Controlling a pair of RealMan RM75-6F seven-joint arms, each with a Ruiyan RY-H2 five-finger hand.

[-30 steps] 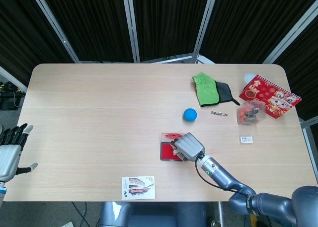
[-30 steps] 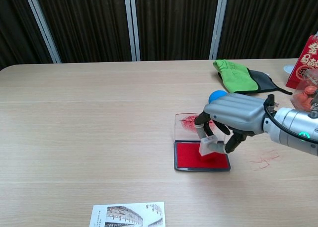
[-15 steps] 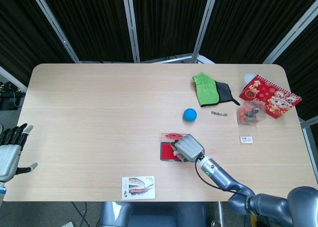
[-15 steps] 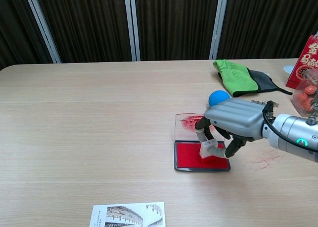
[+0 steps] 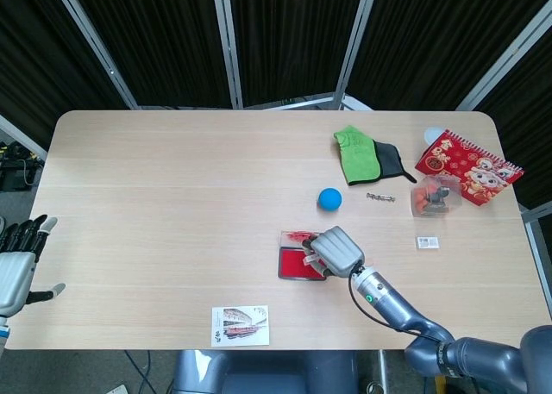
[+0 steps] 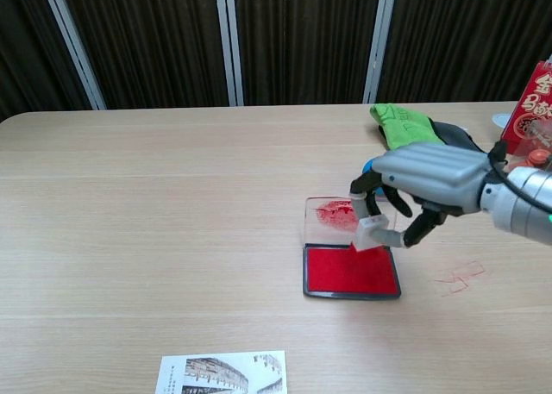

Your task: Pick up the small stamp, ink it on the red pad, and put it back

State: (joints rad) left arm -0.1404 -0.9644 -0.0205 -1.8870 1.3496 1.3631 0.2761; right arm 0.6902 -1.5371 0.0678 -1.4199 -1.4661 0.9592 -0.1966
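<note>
The small clear stamp hangs tilted a little above the red ink pad, pinched in my right hand. In the head view the right hand covers the right end of the red pad, and the stamp barely shows. The pad's clear lid, smeared with red ink, lies flat just behind the pad. My left hand hangs off the table's left edge, fingers apart and holding nothing.
A blue ball lies behind the pad. A green and black cloth, a red packet and a clear box of red pieces are at the back right. A printed card sits near the front edge.
My right hand has lifted the stamp off the red pad and moved slightly up and to the right. The left hand has stayed still.
</note>
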